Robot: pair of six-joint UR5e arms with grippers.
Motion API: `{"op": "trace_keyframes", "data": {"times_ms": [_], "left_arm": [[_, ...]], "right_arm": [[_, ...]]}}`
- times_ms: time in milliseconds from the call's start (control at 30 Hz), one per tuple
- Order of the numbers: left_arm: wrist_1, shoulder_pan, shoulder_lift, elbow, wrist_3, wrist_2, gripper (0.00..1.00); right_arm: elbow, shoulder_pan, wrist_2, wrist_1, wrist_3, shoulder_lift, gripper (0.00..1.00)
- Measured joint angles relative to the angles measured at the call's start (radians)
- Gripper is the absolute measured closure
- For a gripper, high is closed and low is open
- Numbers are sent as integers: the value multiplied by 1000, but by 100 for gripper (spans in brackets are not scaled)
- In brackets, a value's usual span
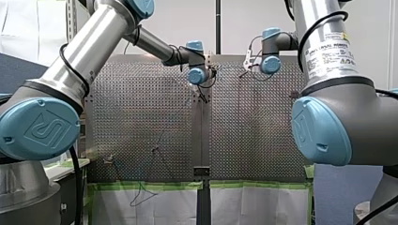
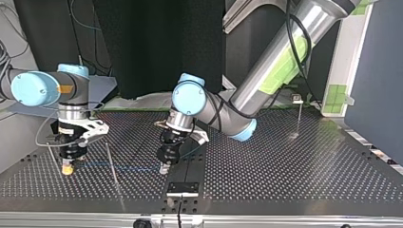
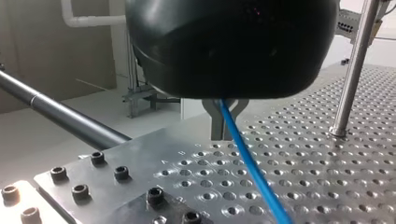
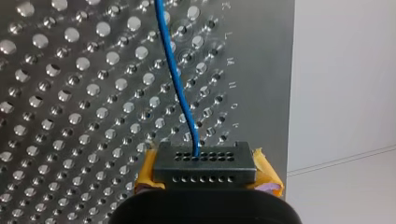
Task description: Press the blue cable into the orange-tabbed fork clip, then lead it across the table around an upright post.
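Over the table [image 2: 285, 166], left gripper [image 2: 165, 167] and right gripper [image 2: 68, 167] point down, both pinching the blue cable [image 3: 251, 158].

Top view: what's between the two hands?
The blue cable runs from my right hand to my left hand, and a thin upright post stands in that stretch, as the top view shows.

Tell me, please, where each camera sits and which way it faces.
Front: behind the arms, over the perforated table; my left arm, my right arm.
Top: across the table, facing them; my right gripper left, my left gripper right.
Left wrist: on my left arm, along its metal fingers.
Right wrist: on my right arm, over its yellow pads.
Shared: top and wrist views show the blue cable.
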Motion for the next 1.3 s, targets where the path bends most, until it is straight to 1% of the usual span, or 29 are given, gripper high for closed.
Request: {"op": "trace_keyframes", "data": {"times_ms": [100,200,367,400,433,467,533,567,600,633,667,700,733,767,833,900,933,1033,1167,1200,1233,1300], "left_arm": [[-11,-1,-19,0,25,-2,100],[-23,-3,-39,0,53,-13,100],[-45,-3,-51,0,106,-30,100],[-52,-3,-52,0,115,-34,93],[-59,-3,-52,0,125,-38,83],[-68,-3,-52,0,138,-45,83],[-81,-3,-52,0,156,-57,67],[-89,-2,-52,0,167,-63,67],[-95,-1,-52,0,174,-67,52],[-100,0,-52,0,180,-70,44],[-105,1,-52,0,186,-72,44],[-108,2,-52,0,189,-74,36],[-110,2,-52,0,191,-74,25],[-112,3,-53,0,193,-75,25],[-114,3,-53,0,195,-76,11],[-114,5,-54,0,196,-75,11],[-115,6,-55,0,196,-73,14],[-118,11,-63,0,196,-60,14],[-123,18,-71,0,197,-60,14],[-124,19,-71,0,197,-57,14],[-125,21,-72,0,197,-52,16],[-131,21,-74,0,197,-43,16]], "right_arm": [[1,-3,0,2,2,2,100],[6,-6,0,4,3,4,100],[18,-10,1,3,2,11,100],[21,-11,1,2,1,13,100],[24,-11,2,2,1,15,100],[26,-12,2,2,1,18,100],[32,-12,2,1,0,27,100],[34,-12,1,2,0,32,100],[36,-12,1,2,-1,40,100],[37,-12,0,3,-1,45,100],[38,-12,0,3,-1,49,100],[39,-12,0,3,-1,52,100],[39,-12,-1,3,-1,54,100],[40,-12,-1,3,-1,56,100],[43,-12,-1,3,1,64,100],[48,-13,0,2,1,76,100],[51,-13,1,2,1,81,100],[57,-13,3,1,0,93,100],[67,-13,6,0,-2,108,100],[70,-13,7,-1,-3,113,100],[71,-13,8,-1,-3,117,100],[74,-13,10,-2,-4,130,100]]}}
